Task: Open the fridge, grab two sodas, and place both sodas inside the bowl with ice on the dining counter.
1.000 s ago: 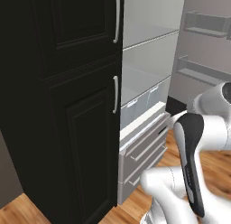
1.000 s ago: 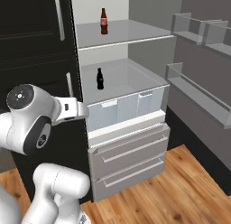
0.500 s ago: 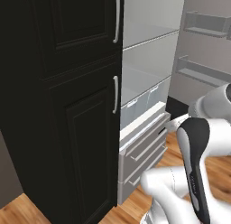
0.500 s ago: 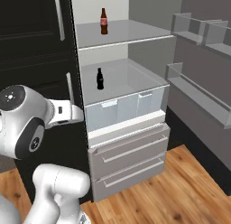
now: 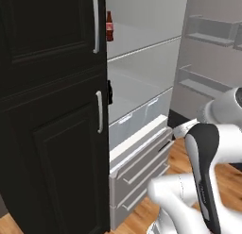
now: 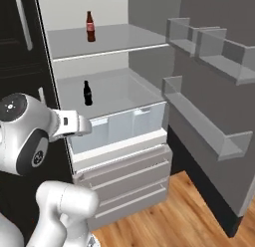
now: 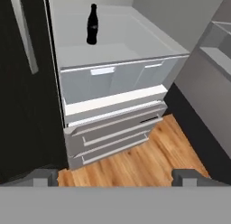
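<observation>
A tall black cabinet (image 5: 52, 115) with raised panel doors takes up the left of the left base view, its two doors stacked one above the other. Each door carries a short silver handle (image 5: 99, 112) near the cabinet's right edge. Below and to the right of the cabinet runs a wood plank floor (image 7: 135, 160) in a warm orange-brown, its boards laid at a slant in the hand view. The light looks even and soft, though no lamp or window can be made out.

red bottle label (image 6: 90, 27) unreadable, no legible text
</observation>
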Motion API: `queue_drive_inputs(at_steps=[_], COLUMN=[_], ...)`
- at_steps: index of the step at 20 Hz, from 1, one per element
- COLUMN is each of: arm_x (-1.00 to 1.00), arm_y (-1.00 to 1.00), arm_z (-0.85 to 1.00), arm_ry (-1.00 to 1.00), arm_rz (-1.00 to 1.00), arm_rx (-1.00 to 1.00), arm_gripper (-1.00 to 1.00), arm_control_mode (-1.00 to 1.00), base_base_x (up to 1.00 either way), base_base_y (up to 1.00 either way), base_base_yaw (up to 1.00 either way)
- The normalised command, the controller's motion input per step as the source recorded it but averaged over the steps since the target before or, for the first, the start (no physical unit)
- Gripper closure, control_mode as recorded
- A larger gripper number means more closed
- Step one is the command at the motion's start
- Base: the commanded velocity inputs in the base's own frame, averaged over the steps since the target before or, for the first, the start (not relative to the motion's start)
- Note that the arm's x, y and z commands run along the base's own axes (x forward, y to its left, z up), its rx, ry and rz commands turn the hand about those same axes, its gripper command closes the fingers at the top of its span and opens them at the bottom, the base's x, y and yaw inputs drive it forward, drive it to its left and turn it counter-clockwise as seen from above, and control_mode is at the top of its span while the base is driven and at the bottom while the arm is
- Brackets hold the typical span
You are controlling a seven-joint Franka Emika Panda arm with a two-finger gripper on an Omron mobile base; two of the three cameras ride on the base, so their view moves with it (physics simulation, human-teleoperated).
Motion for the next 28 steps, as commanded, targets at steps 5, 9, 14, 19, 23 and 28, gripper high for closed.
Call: queue_drive_inputs(at_steps=[5, 9, 14, 19, 23, 28], arm_x=[0.00, 0.00, 0.00, 0.00, 0.00, 0.00], arm_y=[0.00, 0.00, 0.00, 0.00, 0.00, 0.00], arm_z=[0.00, 0.00, 0.00, 0.00, 0.00, 0.00], arm_ry=[0.00, 0.00, 0.00, 0.00, 0.00, 0.00], arm_rz=[0.00, 0.00, 0.00, 0.00, 0.00, 0.00], arm_rx=[0.00, 0.00, 0.00, 0.00, 0.00, 0.00], arm_gripper=[-1.00, -1.00, -1.00, -1.00, -1.00, -1.00], arm_control_mode=[1.00, 1.00, 1.00, 1.00, 1.00, 1.00], base_base_x=[0.50, 0.44, 0.34, 0.26, 0.29, 0.31], base_base_y=[-0.49, -0.21, -0.01, -0.16, -0.28, -0.41], base_base_yaw=[0.12, 0.23, 0.38, 0.43, 0.39, 0.31])
